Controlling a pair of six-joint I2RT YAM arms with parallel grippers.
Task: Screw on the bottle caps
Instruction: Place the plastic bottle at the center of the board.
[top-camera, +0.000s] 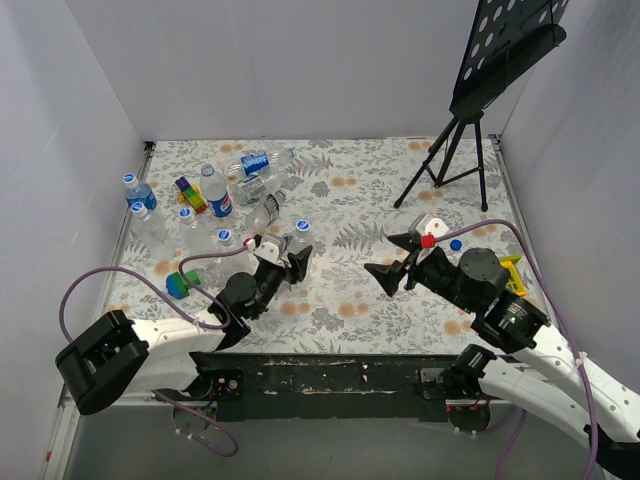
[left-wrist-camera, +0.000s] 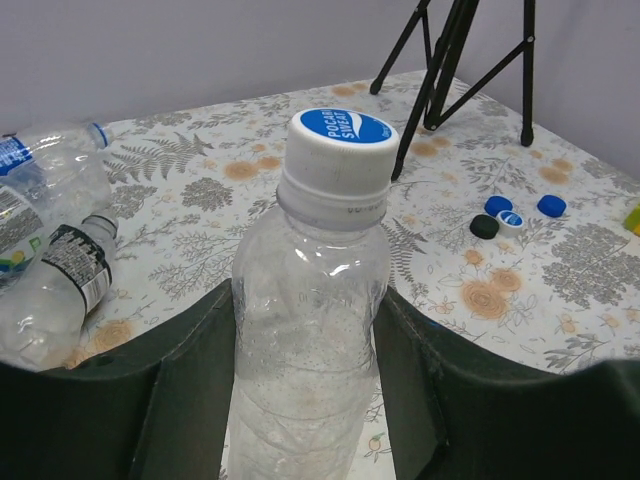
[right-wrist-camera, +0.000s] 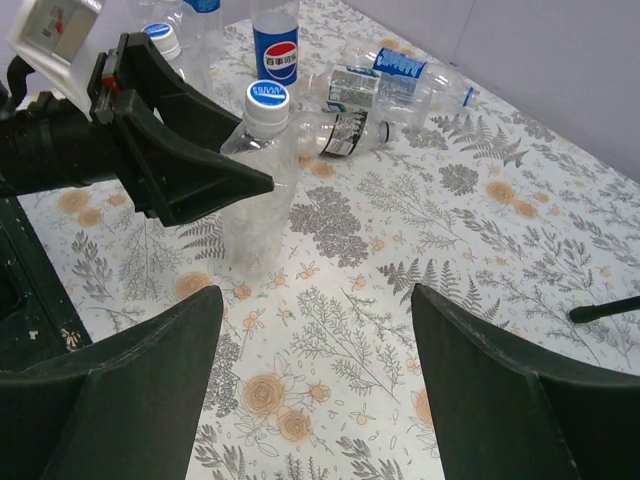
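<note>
On the floral tabletop (top-camera: 350, 200), my left tool (top-camera: 285, 262) clamps a clear, upright bottle (left-wrist-camera: 305, 340) wearing its blue-and-white cap (left-wrist-camera: 343, 135). My right tool (right-wrist-camera: 315, 300) stands released, apart from it.

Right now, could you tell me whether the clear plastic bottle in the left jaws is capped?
Capped: the clear plastic bottle wears a blue-topped white cap.

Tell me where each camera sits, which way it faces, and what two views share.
Top external: high behind the robot, looking down at the table; left gripper and right gripper both show.
Left wrist: low, facing right across the table toward the tripod; own fingers shut on the capped bottle.
Right wrist: facing left toward the left gripper; own open fingers at bottom.
Shared: that bottle shows in both wrist views.
</note>
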